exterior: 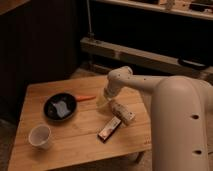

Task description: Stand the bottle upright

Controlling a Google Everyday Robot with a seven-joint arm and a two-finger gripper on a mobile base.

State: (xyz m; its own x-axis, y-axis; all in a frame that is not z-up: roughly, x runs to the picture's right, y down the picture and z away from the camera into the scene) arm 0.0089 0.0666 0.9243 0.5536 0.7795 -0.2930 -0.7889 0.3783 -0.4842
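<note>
The bottle lies on its side on the right part of the wooden table. It is pale cream with a speckled label, and one end points toward the table's middle. My gripper hangs from the white arm, just left of the bottle's near end and low over the table. It is open and holds nothing. I cannot tell whether it touches the bottle.
A dark pan with an orange handle sits at the table's centre left. A white cup stands near the front left corner. A flat dark box lies just in front of the bottle. My white body fills the right side.
</note>
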